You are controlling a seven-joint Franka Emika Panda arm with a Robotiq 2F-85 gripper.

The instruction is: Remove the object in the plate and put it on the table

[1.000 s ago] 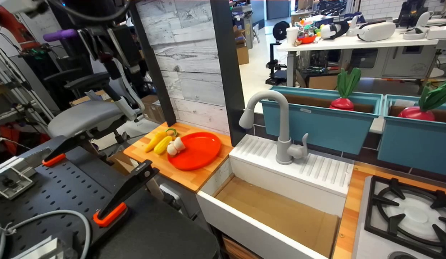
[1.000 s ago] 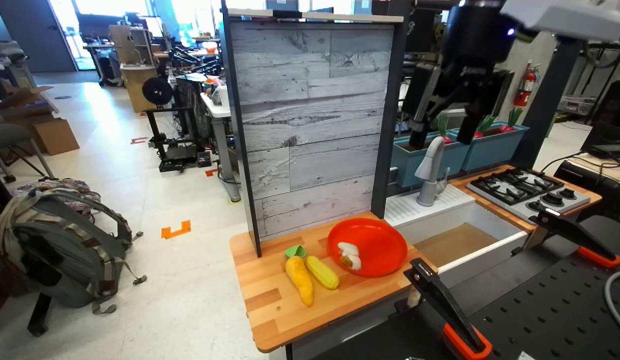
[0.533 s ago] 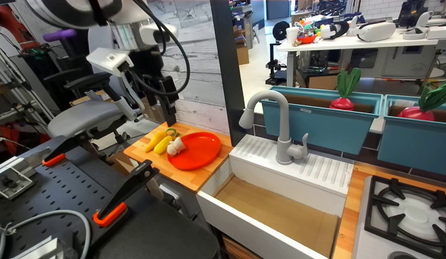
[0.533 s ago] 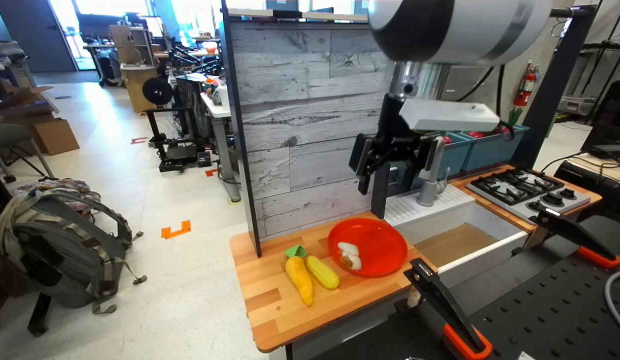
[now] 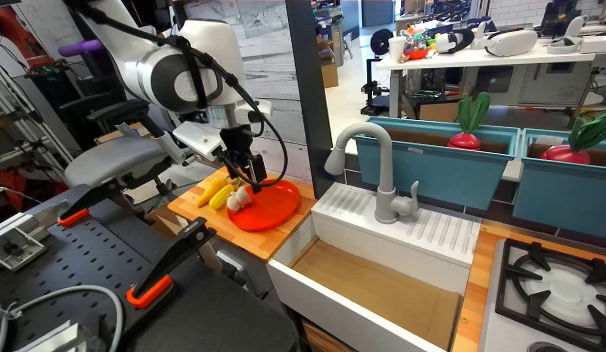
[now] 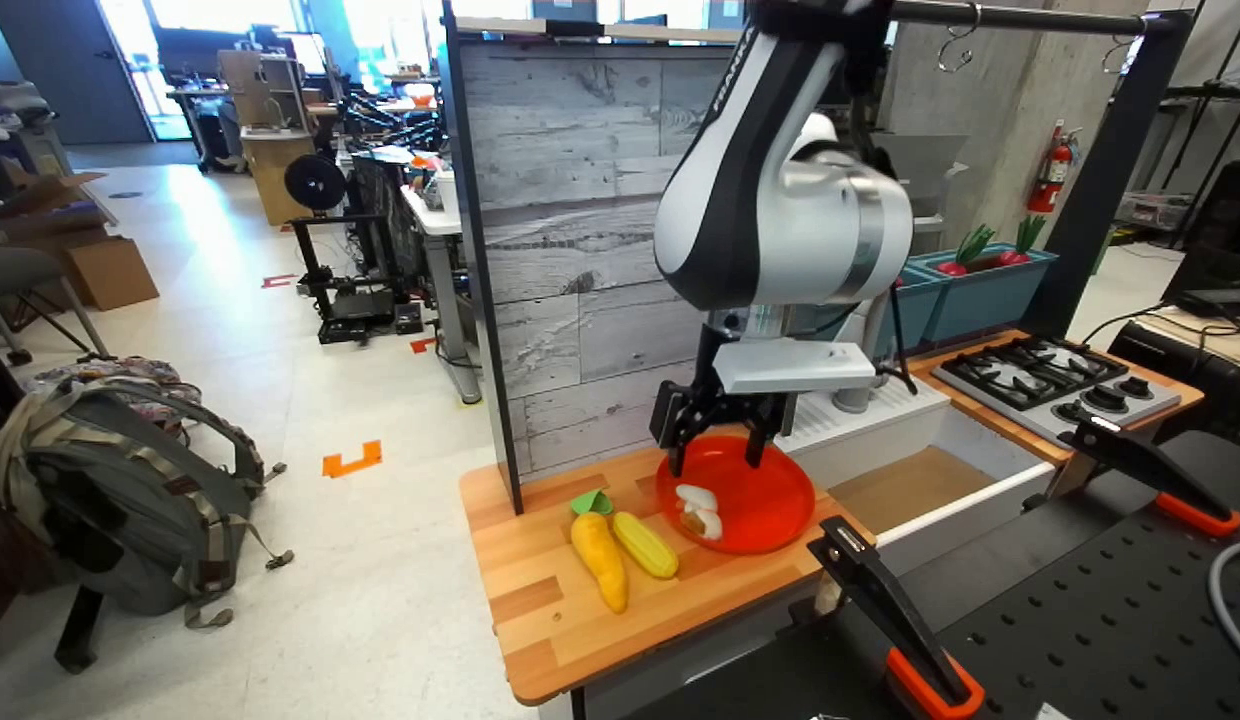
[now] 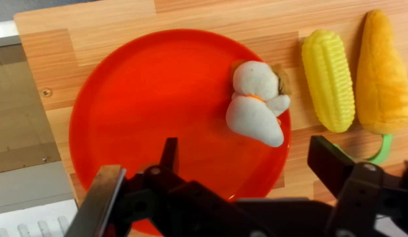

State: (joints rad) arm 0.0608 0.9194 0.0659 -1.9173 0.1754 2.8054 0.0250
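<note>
Wrist view: shows the counter (image 7: 102, 29), on it the red plate (image 7: 151, 102), and in that the stuffed toy (image 7: 250, 113), lying at the rim. Seems light, soft, unbreakable and hardly slippery; best gripped across the body. Shows the tool (image 7: 244, 144) spread wide, holding nothing, apparently clear of the toy.

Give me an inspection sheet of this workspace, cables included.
Surface: wooden countertop, screw head showing near the sink.
Job's things: plush toy on the red plate near its rim, not yet on the countertop.
Clutter: toy corn and yellow-orange toy vegetable beside the plate.
Gripper: jaws open, holding nothing.
Cables: black cable runs along the arm; grey cable lies on the bench.
Surroundings: stove across the sink from the plate; teal planters behind the sink.
</note>
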